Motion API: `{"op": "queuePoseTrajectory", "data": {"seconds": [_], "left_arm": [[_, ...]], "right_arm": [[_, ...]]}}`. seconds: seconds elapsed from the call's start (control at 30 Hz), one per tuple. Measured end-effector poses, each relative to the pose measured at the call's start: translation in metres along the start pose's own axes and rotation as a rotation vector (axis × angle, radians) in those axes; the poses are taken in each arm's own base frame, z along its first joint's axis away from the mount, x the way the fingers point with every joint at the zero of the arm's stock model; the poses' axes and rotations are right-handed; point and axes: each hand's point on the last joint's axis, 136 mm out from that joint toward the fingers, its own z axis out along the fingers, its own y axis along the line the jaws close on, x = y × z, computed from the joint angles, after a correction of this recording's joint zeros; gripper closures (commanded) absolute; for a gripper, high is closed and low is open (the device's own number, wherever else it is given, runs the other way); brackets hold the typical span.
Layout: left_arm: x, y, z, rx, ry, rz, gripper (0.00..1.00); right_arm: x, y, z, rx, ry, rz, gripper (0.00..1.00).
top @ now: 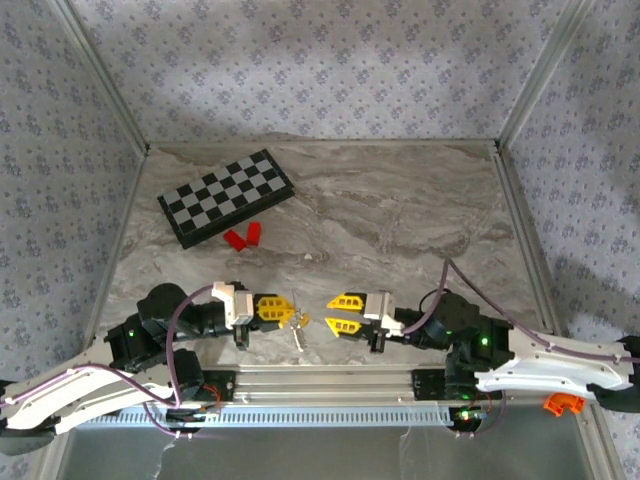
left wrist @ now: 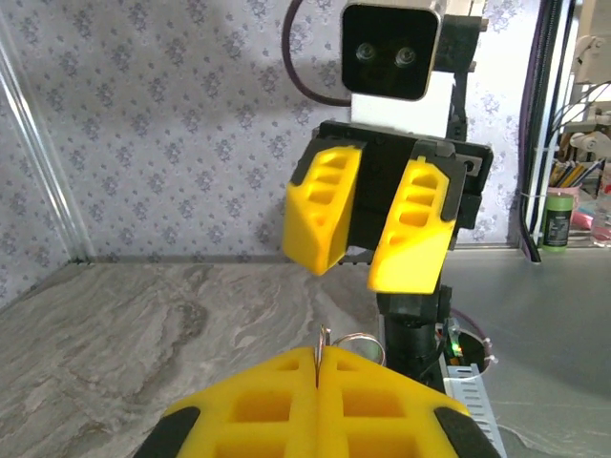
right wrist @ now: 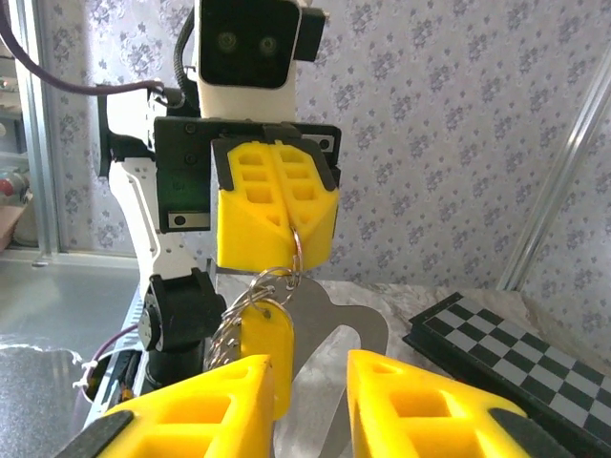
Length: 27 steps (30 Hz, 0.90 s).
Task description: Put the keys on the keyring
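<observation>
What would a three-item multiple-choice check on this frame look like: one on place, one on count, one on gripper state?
1. Where do the red blocks lie?
A. On the table just in front of the chessboard
B. On top of the chessboard
C. Between the two arms' fingers

2. How many red blocks are there?
A. One
B. Two
C. Four

3. What state are the fingers of the left gripper in?
A. Spread wide open
B. Shut on the keyring
C. Shut on a red block

Answers:
1. A, since the top view shows them on the marble beside the board's near edge.
2. B, since two red pieces sit side by side.
3. B, since the right wrist view shows the yellow fingers pressed together on the ring, with the bundle hanging below.
</observation>
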Motion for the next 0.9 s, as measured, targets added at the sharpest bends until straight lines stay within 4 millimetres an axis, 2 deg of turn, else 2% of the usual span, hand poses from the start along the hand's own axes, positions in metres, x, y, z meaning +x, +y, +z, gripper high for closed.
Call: {"op": "queuePoseTrajectory", "data": {"seconds": [0.17, 0.3, 0.57, 0.9], "left_arm": [[-0.001, -0.004, 0.0, 0.022, -0.003, 0.001, 1.0], [-0.001, -0.006, 0.0, 0.035, -0.005, 0.001, 1.0], [-0.002, -0.008, 0.0, 0.044, -0.009, 0.002, 1.0], [-0.006, -0.007, 0.0, 0.043, -0.026, 0.008, 1.0]], "right_arm": [[0.003, 0.007, 0.017, -0.036, 0.037, 0.024, 0.65], [0.005, 0.009, 0.022, -0.046, 0.052, 0.034, 0.64], [0.0, 0.009, 0.023, -0.046, 0.029, 0.048, 0.76], [0.01, 0.014, 0.03, -0.069, 0.062, 0.052, 0.78]]}}
